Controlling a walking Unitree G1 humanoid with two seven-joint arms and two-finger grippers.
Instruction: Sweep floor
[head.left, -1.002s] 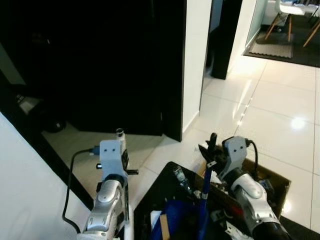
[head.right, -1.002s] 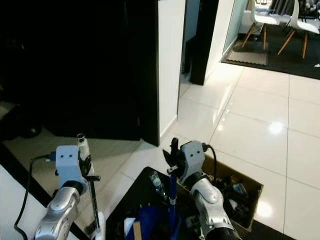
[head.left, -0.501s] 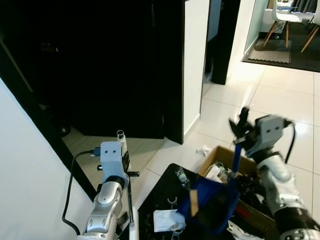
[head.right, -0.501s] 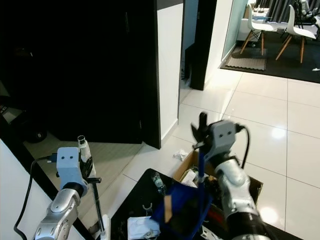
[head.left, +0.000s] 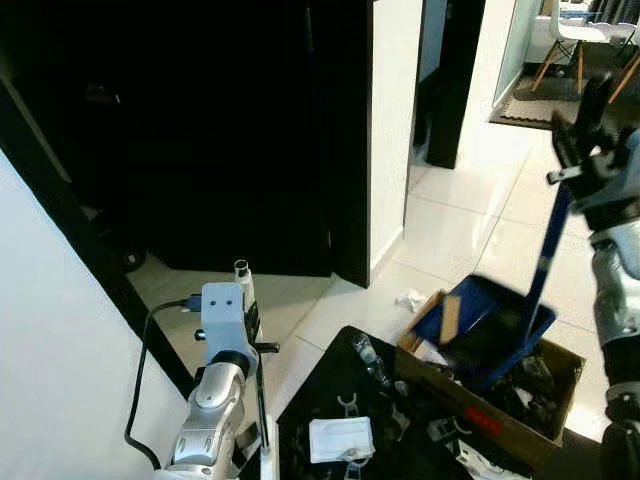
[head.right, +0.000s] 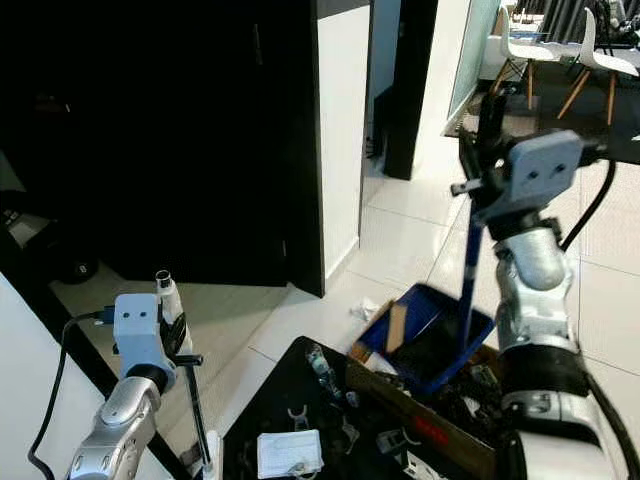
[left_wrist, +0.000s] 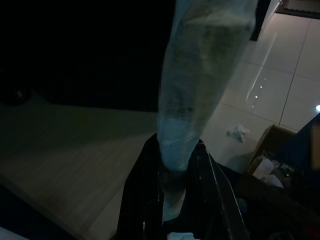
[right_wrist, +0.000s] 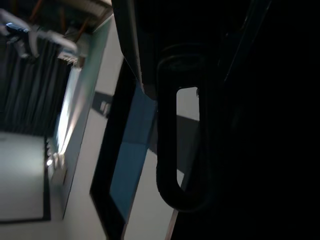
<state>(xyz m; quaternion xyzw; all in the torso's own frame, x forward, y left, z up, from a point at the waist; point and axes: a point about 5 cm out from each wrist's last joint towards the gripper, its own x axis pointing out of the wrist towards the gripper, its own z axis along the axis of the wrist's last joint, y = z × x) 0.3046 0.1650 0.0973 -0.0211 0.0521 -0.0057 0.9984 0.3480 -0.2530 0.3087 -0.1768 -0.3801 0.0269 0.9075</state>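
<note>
- Right gripper (head.right: 487, 150): raised, clenched on blue dustpan (head.right: 430, 335) handle; pan tilted above cardboard box (head.left: 520, 425).
- Left gripper (head.left: 243, 300): grasping broom handle (left_wrist: 200, 95), upright.
- Crumpled paper (head.left: 408, 299): lay on white tile floor (head.left: 450, 225).

No readable text anywhere before me. Red label strip on brown cardboard box (head.left: 487, 424) carries marks too small to read. Nothing legible on my arms or blue plastic dustpan (head.left: 478, 330).

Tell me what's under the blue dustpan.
The dustpan, held up by its handle in the right tool, hangs tilted over an open cardboard box holding dark clutter. The pan covers the box's far side, so what lies there can't be seen.
</note>
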